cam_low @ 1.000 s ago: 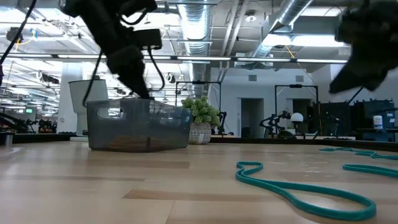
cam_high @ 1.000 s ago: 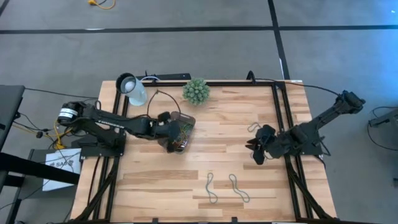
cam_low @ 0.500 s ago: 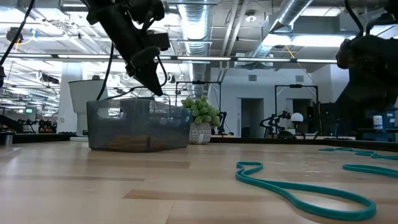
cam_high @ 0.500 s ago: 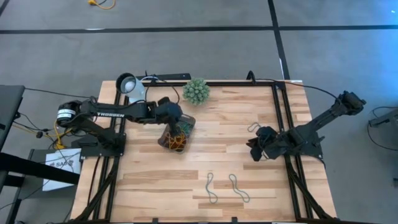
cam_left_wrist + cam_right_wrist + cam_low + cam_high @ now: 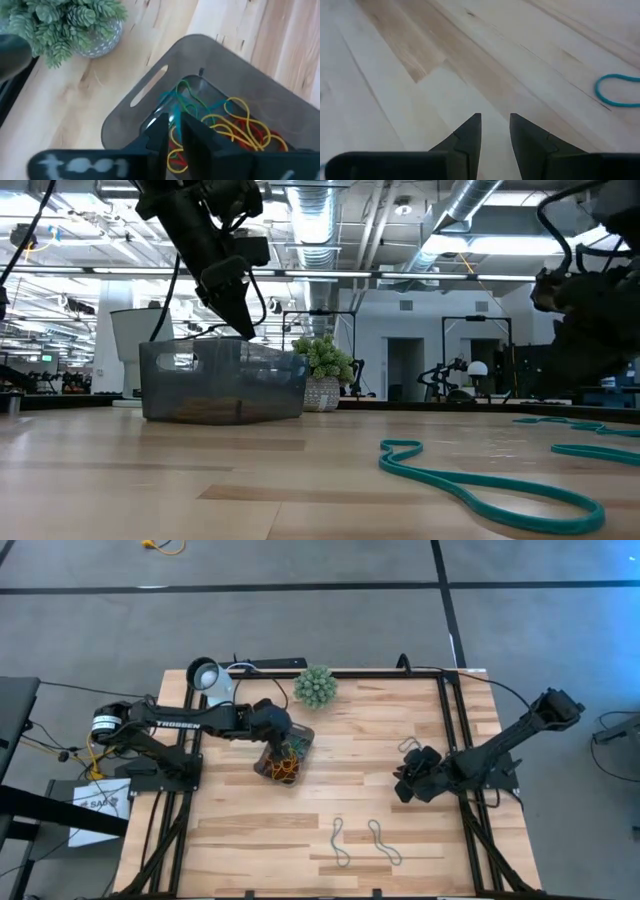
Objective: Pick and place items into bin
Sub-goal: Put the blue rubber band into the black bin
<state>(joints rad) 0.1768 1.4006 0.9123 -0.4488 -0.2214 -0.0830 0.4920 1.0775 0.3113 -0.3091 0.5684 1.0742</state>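
Light wood table, lab hall behind. Your left gripper hangs over the bin, fingers a narrow slit apart with a teal loop dangling at the tips above the yellow and red bands. I'd judge it mid-drop: spread the fingers fully and lift straight so nothing drags out. Right gripper is low over bare wood, parted with nothing between. Two grey-teal loops lie near the front edge, another just beside the right gripper.

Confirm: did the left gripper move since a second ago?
Yes. The left gripper shifted from the bin's left edge toward the plant ball, now over the bin.
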